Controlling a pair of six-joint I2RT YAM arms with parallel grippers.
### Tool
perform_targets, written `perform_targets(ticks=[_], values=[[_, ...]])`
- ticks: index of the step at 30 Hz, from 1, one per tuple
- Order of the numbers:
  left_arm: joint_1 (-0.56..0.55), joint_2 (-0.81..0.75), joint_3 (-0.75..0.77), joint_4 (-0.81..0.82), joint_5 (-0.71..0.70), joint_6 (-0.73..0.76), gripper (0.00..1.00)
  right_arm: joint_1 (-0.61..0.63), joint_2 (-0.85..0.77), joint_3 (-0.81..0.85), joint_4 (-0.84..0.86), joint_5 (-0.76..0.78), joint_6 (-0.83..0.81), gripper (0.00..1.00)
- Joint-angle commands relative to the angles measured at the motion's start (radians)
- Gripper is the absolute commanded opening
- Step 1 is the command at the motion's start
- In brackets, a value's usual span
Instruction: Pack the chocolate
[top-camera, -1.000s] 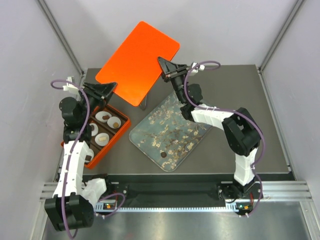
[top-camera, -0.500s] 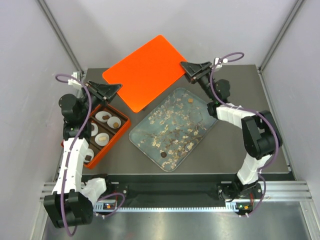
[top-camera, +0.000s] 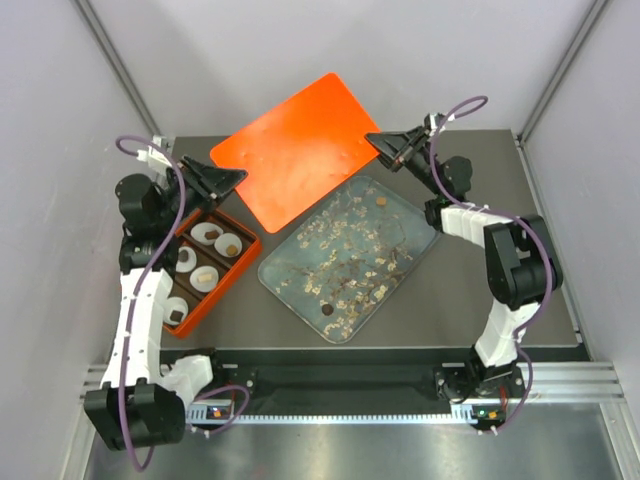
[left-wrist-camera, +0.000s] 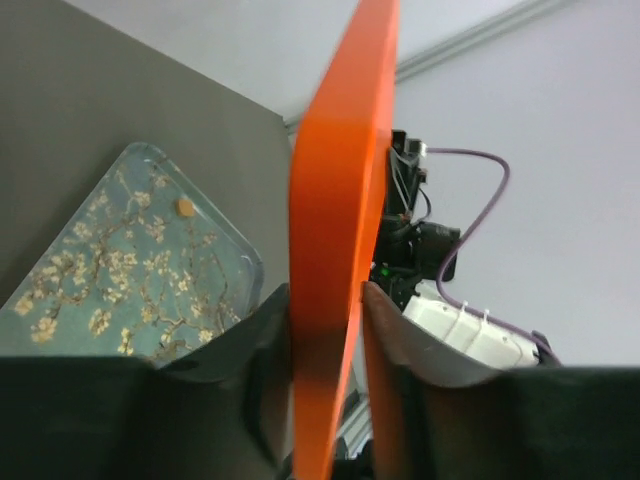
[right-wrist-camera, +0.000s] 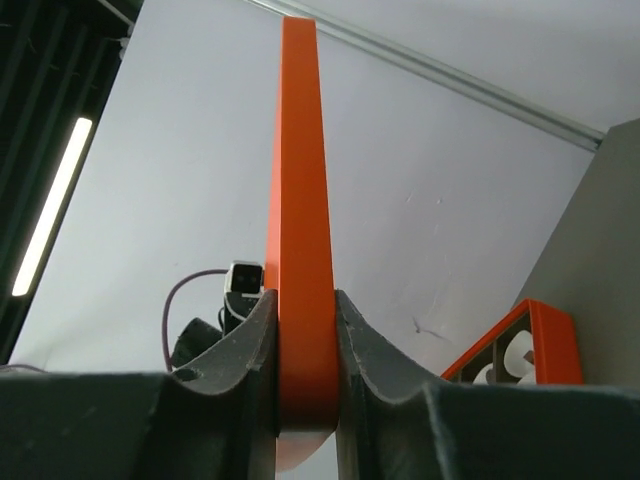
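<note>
Right hand pinches the orange lid (top-camera: 290, 150), left hand is opening around it; chocolate (top-camera: 381, 201) near it looks light, probably fragile: hold its sides.

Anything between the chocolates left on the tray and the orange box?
Nothing on the table between the caramel chocolate, the dark chocolate and the box; its compartments are uncovered. But the right gripper clamps the orange lid in the air, and the left gripper is opening around it.

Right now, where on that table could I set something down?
Bare table lies between the clear tray and the right arm, and along the near edge. The left is crowded: orange box, with the orange lid held aloft behind.
</note>
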Motion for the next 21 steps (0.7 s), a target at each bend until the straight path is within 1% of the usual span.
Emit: perform_targets(ticks=[1,2,3,4,7,8,10,12,15,17,20,21], values=[[0.001,-0.014,0.159,-0.271,-0.167,0.205,0.44,-0.019,0.001,0.009,0.186,-0.092,-0.018,0.00],[0.001,-0.013,0.193,-0.356,-0.207,0.234,0.51,-0.019,0.014,0.011,0.214,-0.085,-0.001,0.00],[0.005,-0.008,0.205,-0.390,-0.244,0.275,0.54,-0.019,0.018,0.012,0.232,-0.068,0.016,0.00],[0.008,0.001,0.216,-0.423,-0.299,0.289,0.55,-0.016,0.020,0.017,0.233,-0.060,0.040,0.00],[0.015,0.030,0.253,-0.496,-0.352,0.318,0.57,-0.018,0.021,0.024,0.213,-0.037,0.049,0.00],[0.018,0.038,0.285,-0.518,-0.398,0.335,0.58,-0.018,0.018,0.027,0.190,-0.029,0.045,0.00],[0.019,0.066,0.334,-0.599,-0.444,0.366,0.62,-0.010,0.018,0.024,0.174,-0.014,0.034,0.00],[0.019,0.093,0.427,-0.685,-0.551,0.417,0.66,0.008,0.020,0.018,0.147,0.014,0.026,0.00],[0.021,0.128,0.549,-0.750,-0.710,0.470,0.68,0.049,0.024,0.027,0.112,0.052,-0.003,0.00],[0.021,0.147,0.619,-0.770,-0.729,0.481,0.69,0.079,0.037,0.044,0.076,0.066,-0.027,0.00],[0.021,0.158,0.652,-0.716,-0.654,0.455,0.68,0.152,0.052,0.081,-0.008,0.107,-0.062,0.00],[0.019,0.161,0.656,-0.701,-0.627,0.446,0.68,0.196,0.058,0.098,-0.023,0.124,-0.075,0.00]])
